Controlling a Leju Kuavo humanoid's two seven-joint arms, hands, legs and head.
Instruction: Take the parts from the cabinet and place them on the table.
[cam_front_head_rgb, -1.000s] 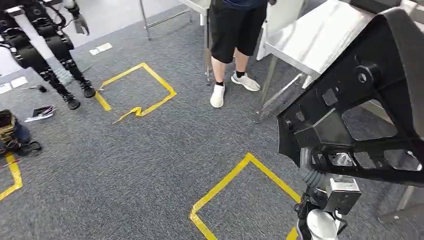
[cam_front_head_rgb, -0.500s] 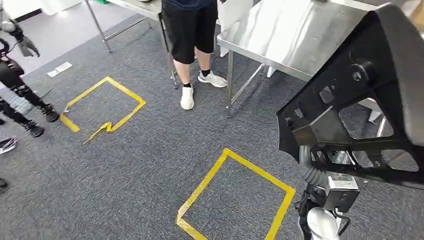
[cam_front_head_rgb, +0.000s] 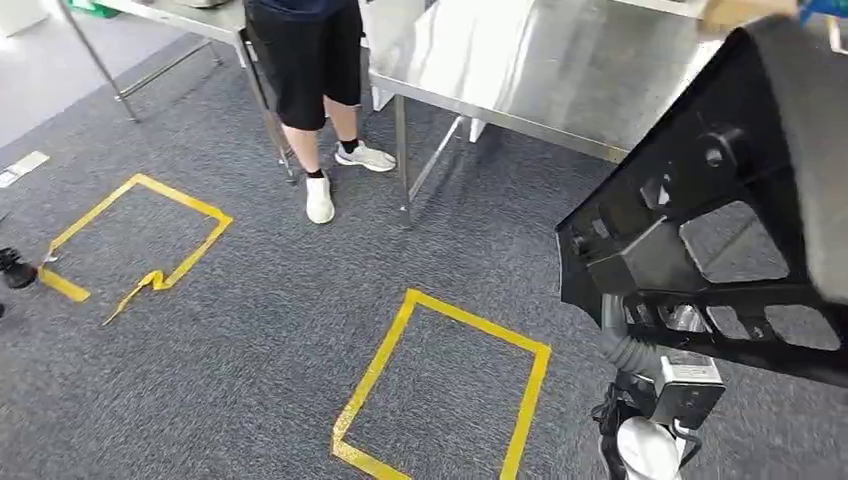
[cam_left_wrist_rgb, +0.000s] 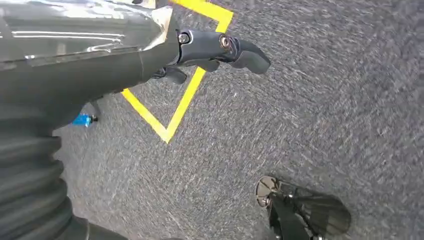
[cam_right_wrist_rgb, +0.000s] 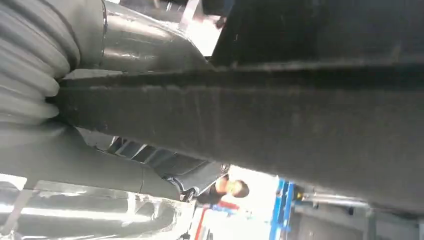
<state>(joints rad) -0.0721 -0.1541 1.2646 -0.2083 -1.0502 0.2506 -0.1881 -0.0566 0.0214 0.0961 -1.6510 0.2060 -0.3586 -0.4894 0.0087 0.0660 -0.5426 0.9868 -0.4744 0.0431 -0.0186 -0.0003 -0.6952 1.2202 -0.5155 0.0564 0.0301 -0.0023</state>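
Head view shows you the black part (cam_front_head_rgb: 700, 220) carried high by the right hand (cam_right_wrist_rgb: 100, 115), gripping its edge, near the steel table (cam_front_head_rgb: 560, 70) for placing, while the left hand (cam_left_wrist_rgb: 200, 50) hangs empty, fingers loosely curled.

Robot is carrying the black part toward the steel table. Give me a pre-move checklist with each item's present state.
1. Black part held by right hand: ok; the part lies against it in the right wrist view, though the fingers are hidden.
2. Left hand free: ok, nothing in it.
3. Steel table has bare surface near its front edge: ok.
4. Path to the table: not ok, a person stands at its corner.
5. Grip security on the part: cannot tell.
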